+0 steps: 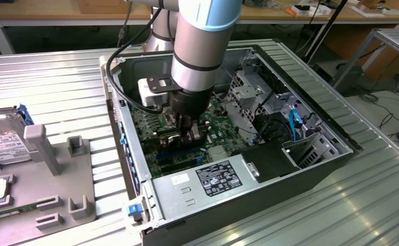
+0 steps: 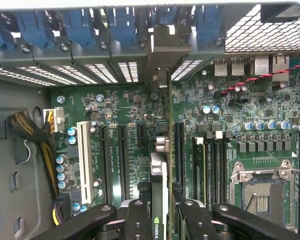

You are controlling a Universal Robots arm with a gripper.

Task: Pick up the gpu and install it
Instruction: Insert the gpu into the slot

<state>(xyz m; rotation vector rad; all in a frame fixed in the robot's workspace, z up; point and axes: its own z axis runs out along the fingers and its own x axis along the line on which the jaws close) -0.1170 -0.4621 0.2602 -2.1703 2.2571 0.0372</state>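
Gripper point(image 1: 187, 134) sits low inside your case point(image 1: 336, 138), jaws partly closed and clamped on the gpu point(image 2: 159, 195). You see the card held edge-on, upright over the motherboard point(image 2: 130, 107), its bracket by the rear slots.

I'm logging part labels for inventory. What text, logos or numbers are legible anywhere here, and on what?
"NVIDIA": logo on the edge of the gpu held in the gripper.
Power supply label: print too small to read.
Hard drive label: unreadable.
Motherboard slot markings: too blurred.
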